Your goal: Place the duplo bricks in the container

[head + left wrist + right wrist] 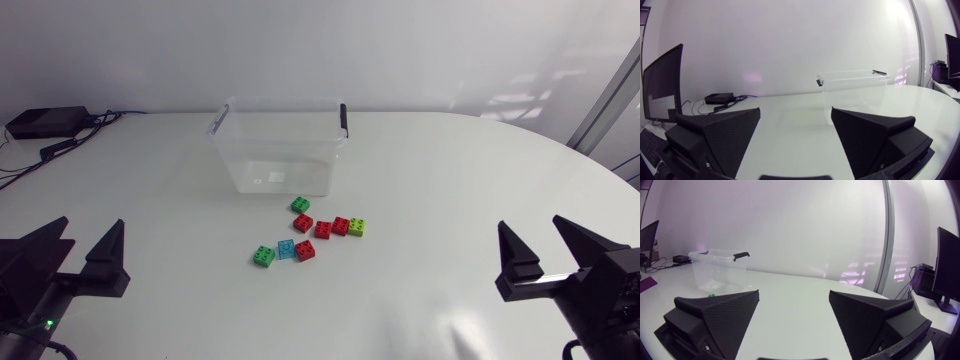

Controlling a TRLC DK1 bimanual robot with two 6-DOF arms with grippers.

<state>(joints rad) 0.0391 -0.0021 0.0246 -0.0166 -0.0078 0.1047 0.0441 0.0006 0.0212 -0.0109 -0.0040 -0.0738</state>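
The duplo bricks [305, 232] all lie loose on the white table, eight as far as the head view shows: four red, two green, one yellow-green and one pale blue. They sit in a scattered cluster ahead of both sets of fingers and roughly midway between them, well apart from either. The nearest to the container [280, 165] is a green one just in front of its near wall. The container is a clear plastic tub with dark clips [343, 120] at its ends. It stands open-topped farther out from the fingers than the bricks, and nothing coloured shows inside it. By that evidence the task has not started: no brick is in, and all eight are left to pick up and drop in. The left gripper [92, 224] hovers well above the table with its two wedge fingers spread wide and nothing between them. The right gripper [530, 225] is the same, fingers apart and empty. The tub is off to the right of the open gap in the left wrist view and off to the left of it in the right wrist view. No brand, label or writing can be read anywhere. A faint pale mark low in the tub is too small to make out, and the black box [45, 122] with cables, far beyond the left fingers, shows no legible print.
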